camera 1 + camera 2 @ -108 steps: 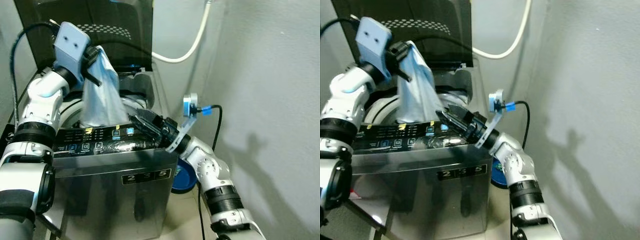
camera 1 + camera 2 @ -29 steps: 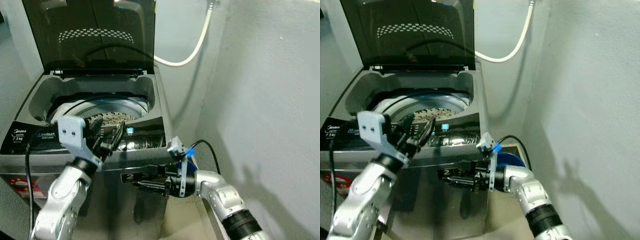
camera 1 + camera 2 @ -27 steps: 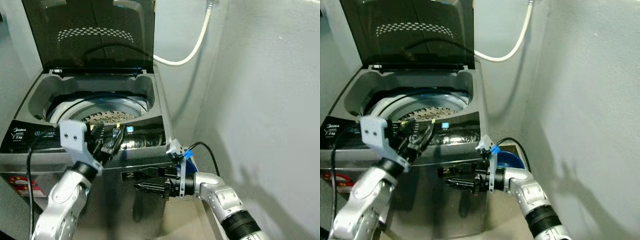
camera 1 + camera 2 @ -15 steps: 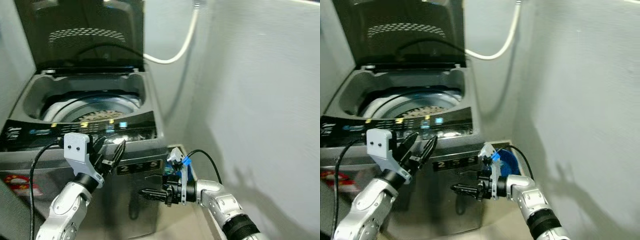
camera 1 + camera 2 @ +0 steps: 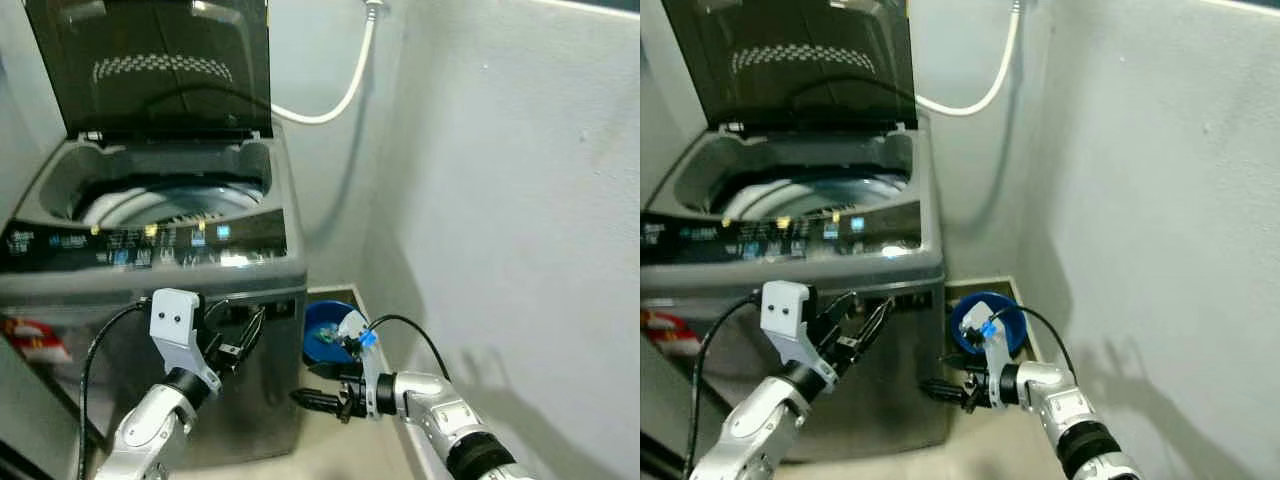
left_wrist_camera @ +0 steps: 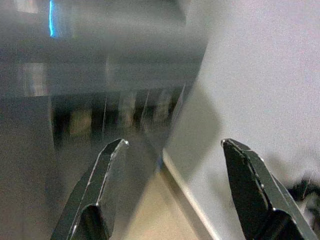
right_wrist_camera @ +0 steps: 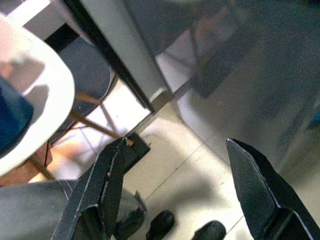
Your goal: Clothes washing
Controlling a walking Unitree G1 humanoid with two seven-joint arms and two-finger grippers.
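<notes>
One top-loading washing machine stands in a grey corner, its dark lid raised upright against the back wall and its drum open to view below; what lies inside the drum cannot be made out. A lit control panel runs along the machine's front edge, with a red sticker on the front face lower down. One white hose curves from the top of the wall down behind the machine. One blue bucket sits on the floor in the gap between the machine and the right-hand wall. Two grippers hang low in front of the machine. The left gripper hangs before the machine's front face, its two black fingers spread wide with nothing between them and touching nothing. The right gripper points across toward the machine's lower right corner, well above the pale tile floor and in front of the bucket; its wrist view shows the fingers wide apart and empty
</notes>
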